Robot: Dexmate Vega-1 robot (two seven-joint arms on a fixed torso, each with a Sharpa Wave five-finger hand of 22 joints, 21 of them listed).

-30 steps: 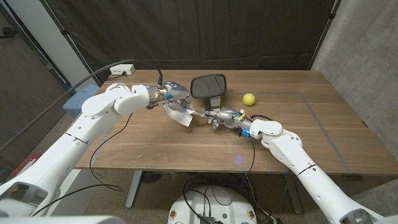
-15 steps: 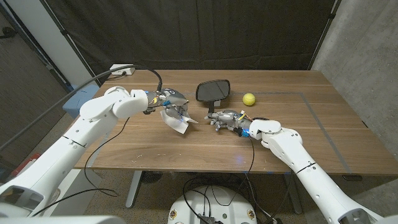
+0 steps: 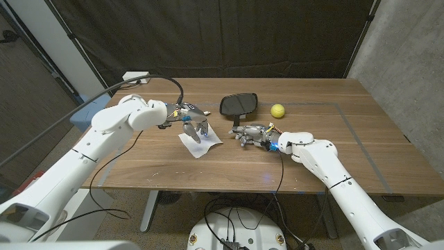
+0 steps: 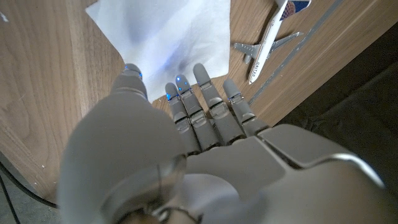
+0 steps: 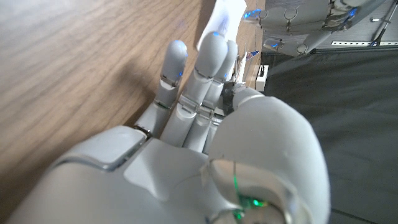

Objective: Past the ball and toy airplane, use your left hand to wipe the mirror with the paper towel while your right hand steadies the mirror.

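Observation:
The white paper towel (image 3: 202,139) lies spread on the wooden table, also seen as paper towel (image 4: 174,37). My left hand (image 3: 192,123) hovers over its far part with straight, spread fingers (image 4: 205,102) pointing down at it, holding nothing. The toy airplane (image 4: 268,38) lies just beside the towel. The black oval mirror (image 3: 238,104) is held up by its stem behind the towel, and the yellow ball (image 3: 278,110) sits to its right. My right hand (image 3: 249,134) is low over the table, fingers closed around the mirror's stem.
A white power strip (image 3: 137,76) with a black cable lies at the table's (image 3: 333,132) back left corner. A dark curtain hangs behind the table. Bare wood stretches to the right of the ball and along the front.
My left hand let go of the paper towel, which hung from it before and now lies on the table. The mirror has shifted slightly right and turned. My right hand still holds the mirror's stem.

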